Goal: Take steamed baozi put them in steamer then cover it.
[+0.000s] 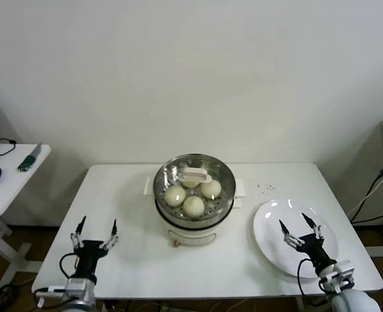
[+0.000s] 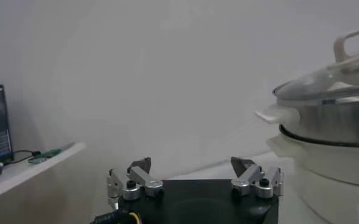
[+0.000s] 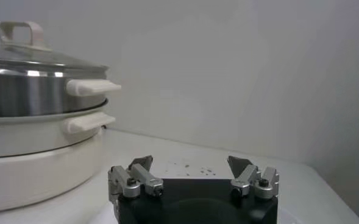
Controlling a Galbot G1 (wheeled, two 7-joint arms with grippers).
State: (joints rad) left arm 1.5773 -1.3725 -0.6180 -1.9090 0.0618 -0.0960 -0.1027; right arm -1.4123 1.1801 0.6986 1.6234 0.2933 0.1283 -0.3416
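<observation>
left gripper [image 1: 95, 227]: held well up over the near left part of the white table [image 1: 126, 260], fingers spread, nothing held, well apart from the pot.

steamer [image 1: 194, 214]: centred on the table toward the far edge, steel basket seated on the white pot base. steamed baozi [image 1: 193, 205]: inside the basket, seen through the glass; three clearly visible, a fourth apparently tucked under the handle. cover [image 1: 194, 174]: seated on the steamer rim, white bar handle on top; appears level in both wrist views.

white plate [image 1: 269, 240]: right of the steamer, bare.

right gripper [image 1: 302, 229]: above the plate, fingers spread, nothing held.

step in hand, as judged: loading and covering both look complete. next move, if any: only confirm lid seating all round the rim and keep both arms clear; no grasp called for.
</observation>
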